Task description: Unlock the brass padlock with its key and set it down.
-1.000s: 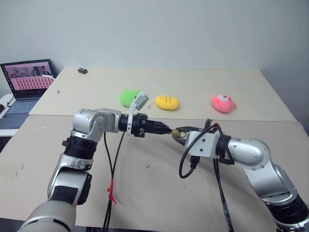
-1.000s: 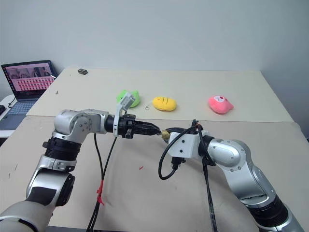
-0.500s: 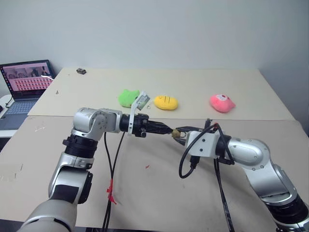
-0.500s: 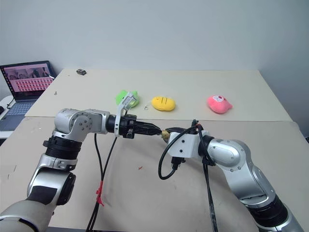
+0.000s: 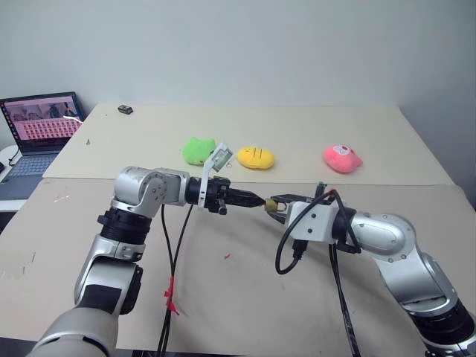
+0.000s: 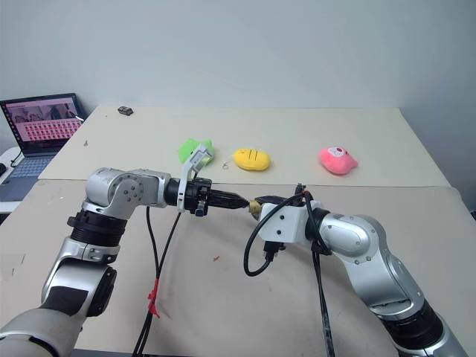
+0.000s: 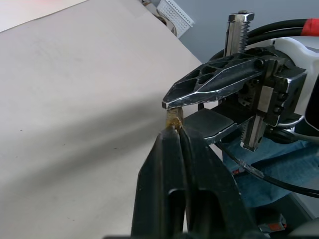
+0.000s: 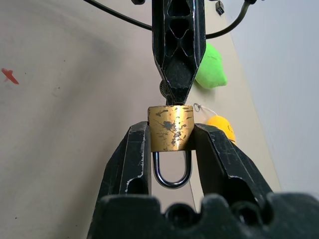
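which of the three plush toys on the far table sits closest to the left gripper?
The green plush toy, leftmost in the row, just beyond the left gripper. The yellow plush toy sits mid-row, the pink plush toy far right.

No text, label, brand or number can be read; the laptop [image 5: 43, 123] at the desk's far left corner shows a screen too small to make out.

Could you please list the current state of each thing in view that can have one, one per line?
brass padlock: held above the table, shackle seated in the body.
right gripper: shut on the brass padlock, a finger on each side.
left gripper: shut, tips at the padlock's end away from the shackle; whether it holds a key cannot be seen.
laptop: open, screen lit.
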You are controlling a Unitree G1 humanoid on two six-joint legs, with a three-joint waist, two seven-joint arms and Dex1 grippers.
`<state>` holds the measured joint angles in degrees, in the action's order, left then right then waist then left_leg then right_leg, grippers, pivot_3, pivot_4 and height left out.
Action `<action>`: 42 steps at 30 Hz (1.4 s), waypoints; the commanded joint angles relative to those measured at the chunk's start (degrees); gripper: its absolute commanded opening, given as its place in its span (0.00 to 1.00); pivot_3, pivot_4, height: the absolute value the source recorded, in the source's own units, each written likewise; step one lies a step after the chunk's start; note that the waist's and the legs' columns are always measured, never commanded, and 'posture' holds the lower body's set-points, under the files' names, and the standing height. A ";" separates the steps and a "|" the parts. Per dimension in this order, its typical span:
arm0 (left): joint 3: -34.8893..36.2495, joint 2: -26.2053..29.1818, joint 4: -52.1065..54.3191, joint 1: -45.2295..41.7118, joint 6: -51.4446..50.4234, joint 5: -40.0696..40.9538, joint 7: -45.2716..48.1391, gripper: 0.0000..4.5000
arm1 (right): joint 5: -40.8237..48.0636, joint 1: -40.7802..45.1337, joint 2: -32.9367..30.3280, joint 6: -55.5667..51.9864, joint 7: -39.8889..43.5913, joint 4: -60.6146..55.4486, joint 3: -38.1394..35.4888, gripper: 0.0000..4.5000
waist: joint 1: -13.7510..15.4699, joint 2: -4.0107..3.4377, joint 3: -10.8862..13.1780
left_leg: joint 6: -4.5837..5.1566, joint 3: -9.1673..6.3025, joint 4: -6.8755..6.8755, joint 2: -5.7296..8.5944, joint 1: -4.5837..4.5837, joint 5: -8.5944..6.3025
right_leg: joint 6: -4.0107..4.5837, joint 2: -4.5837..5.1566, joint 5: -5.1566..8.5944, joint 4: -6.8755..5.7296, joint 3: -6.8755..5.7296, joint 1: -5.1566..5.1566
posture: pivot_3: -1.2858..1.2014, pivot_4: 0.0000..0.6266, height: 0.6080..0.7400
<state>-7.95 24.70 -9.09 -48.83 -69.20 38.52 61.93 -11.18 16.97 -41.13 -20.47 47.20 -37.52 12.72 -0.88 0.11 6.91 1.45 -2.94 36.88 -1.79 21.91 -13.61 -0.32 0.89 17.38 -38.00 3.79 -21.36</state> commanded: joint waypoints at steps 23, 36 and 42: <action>-10.67 4.92 5.88 3.04 29.93 -14.04 8.58 0.01 | -0.46 1.18 0.36 0.41 -1.23 -1.17 -1.13 0.21 | 0.01 0.00 0.00 | 0.00 0.02 0.00 0.00 0.02 0.00 | 0.03 0.00 -0.02 0.01 0.02 0.00 | 0.52 0.24 0.39; -4.04 2.05 4.19 0.81 10.90 -4.35 5.26 0.06 | -0.49 1.45 0.49 0.65 -1.21 -0.84 -0.99 0.21 | -0.05 0.00 0.00 | 0.02 0.00 0.01 0.00 0.01 -0.01 | -0.08 -0.01 0.05 0.00 0.01 0.00 | 0.52 0.24 0.39; 4.83 -1.47 2.05 -2.88 -2.60 3.97 0.37 0.53 | -0.50 1.48 0.50 0.63 -1.31 -0.79 -0.91 0.21 | 0.00 0.01 0.00 | 0.02 -0.02 0.01 0.00 0.02 -0.01 | -0.08 -0.01 0.05 -0.01 -0.01 0.00 | 0.52 0.24 0.39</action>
<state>-7.30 23.93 -7.02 -49.07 -68.57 38.98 63.36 -11.67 17.42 -40.94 -20.43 46.48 -36.57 12.76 -0.87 0.11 6.92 1.47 -2.97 36.89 -1.79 21.93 -13.62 -0.40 0.88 17.42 -38.01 3.77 -21.36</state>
